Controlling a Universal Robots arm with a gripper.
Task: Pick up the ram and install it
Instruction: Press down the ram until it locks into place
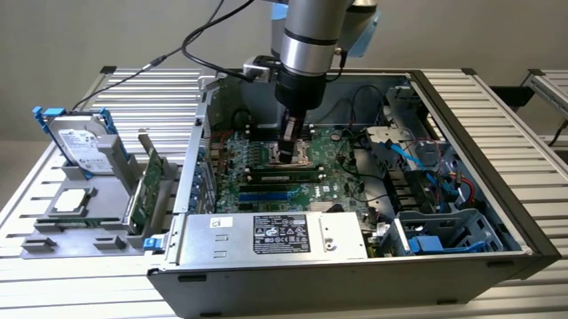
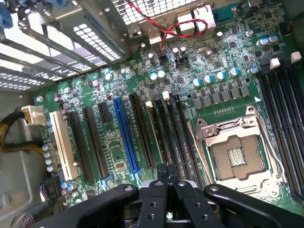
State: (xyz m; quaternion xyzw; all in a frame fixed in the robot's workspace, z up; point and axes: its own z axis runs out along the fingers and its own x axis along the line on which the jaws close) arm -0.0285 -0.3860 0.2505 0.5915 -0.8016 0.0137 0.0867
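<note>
The arm reaches straight down into the open computer case (image 1: 461,199), which lies on its side on the slatted metal surface (image 1: 523,119). Its end effector (image 1: 289,143) hangs low over the green motherboard (image 1: 266,174), just at the CPU socket (image 1: 291,154), with its black fingers (image 2: 167,183) pressed together and nothing pinched between them. In the wrist view those closed fingers point down at the board beside the row of black memory slots (image 2: 164,135), with the open metal-framed CPU socket (image 2: 236,154) just beside them and a blue expansion slot (image 2: 124,133) further along the row. The ram (image 1: 284,177) lies flat across the motherboard at about six o'clock from the end effector in the exterior view, a long dark-green stick sitting in line with the slots just below the socket; whether it is fully seated I cannot tell. Below it runs the blue slot (image 1: 266,193), and at the case's near edge sits the grey power supply (image 1: 275,236) with its black label. Out on the surface at nine o'clock from the case, a grey holder (image 1: 80,219) carries a silver hard drive (image 1: 80,143) with blue rails standing upright, and a green expansion card (image 1: 146,189) stands on edge just beside the case wall. At the case's four o'clock corner a blue drive cage (image 1: 443,232) shows.
</note>
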